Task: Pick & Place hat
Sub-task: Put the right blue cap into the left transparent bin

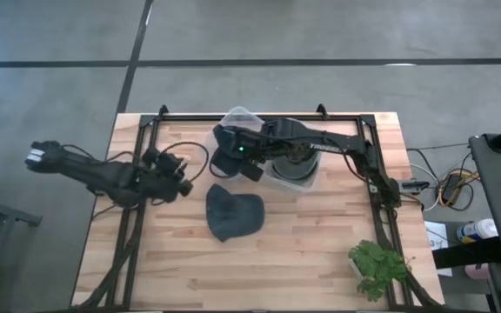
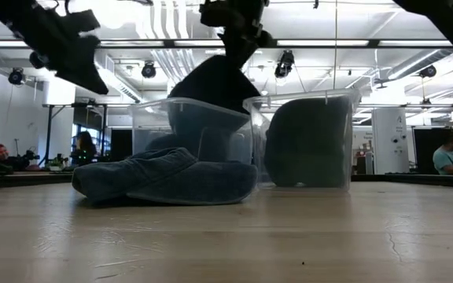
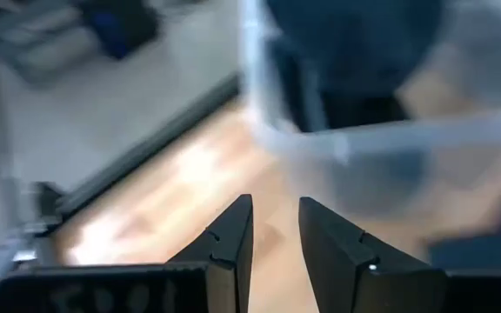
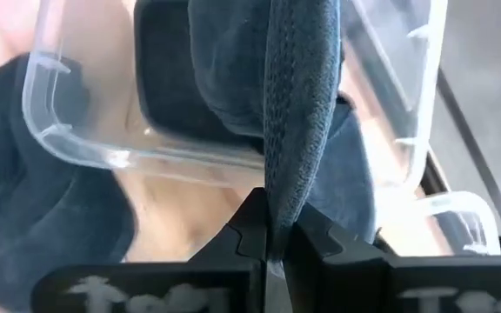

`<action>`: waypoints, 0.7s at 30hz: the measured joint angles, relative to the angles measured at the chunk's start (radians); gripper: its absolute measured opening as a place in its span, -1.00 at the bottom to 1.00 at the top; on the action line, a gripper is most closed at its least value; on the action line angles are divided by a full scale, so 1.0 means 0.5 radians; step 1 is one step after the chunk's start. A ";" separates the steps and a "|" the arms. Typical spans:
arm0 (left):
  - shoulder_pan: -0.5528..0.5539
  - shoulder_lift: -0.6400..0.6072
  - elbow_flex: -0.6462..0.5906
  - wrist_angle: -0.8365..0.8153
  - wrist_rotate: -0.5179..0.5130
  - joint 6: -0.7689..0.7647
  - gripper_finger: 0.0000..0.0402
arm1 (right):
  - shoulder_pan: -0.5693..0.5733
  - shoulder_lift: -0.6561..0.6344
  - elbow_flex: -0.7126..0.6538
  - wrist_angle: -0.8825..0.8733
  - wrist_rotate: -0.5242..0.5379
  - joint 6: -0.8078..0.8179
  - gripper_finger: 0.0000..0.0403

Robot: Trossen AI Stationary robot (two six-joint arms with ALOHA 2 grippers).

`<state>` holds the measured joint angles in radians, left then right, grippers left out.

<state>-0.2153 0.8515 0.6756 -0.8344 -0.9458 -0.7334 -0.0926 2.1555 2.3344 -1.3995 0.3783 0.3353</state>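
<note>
A dark blue hat (image 2: 215, 82) hangs from my right gripper (image 4: 272, 230) (image 1: 233, 156), which is shut on it over a clear plastic bin (image 1: 237, 116) near the table's far edge. In the low view the hat's lower part shows behind that bin's wall (image 2: 195, 134). A second dark hat (image 1: 233, 213) lies flat on the table in front of the bins. A second clear bin (image 2: 305, 141) beside the first holds dark cloth. My left gripper (image 3: 275, 230) (image 1: 179, 178) hovers left of the bins, open on nothing. My right gripper pinches a thin edge of the hat (image 4: 278, 204) between its two fingers, coming from above and pointing down. The hat hangs below the fingers, clear of the table, with its lower part down at the bin's opening (image 4: 190, 104).
A small green plant (image 1: 377, 265) stands at the table's near right corner. A black metal frame (image 1: 377, 187) runs along the table's sides and far edge. Bare wood (image 1: 277, 269) lies toward the near edge. People sit in the room beyond (image 2: 451, 153).
</note>
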 joint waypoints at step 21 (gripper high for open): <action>1.875 0.030 -0.023 1.203 1.759 0.630 -0.63 | 0.064 -0.019 -0.002 0.127 0.052 0.121 -0.93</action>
<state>0.7224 0.8666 0.6640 -0.2330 -0.0661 -0.4185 -0.0606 2.1460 2.3337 -1.3359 0.4045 0.3960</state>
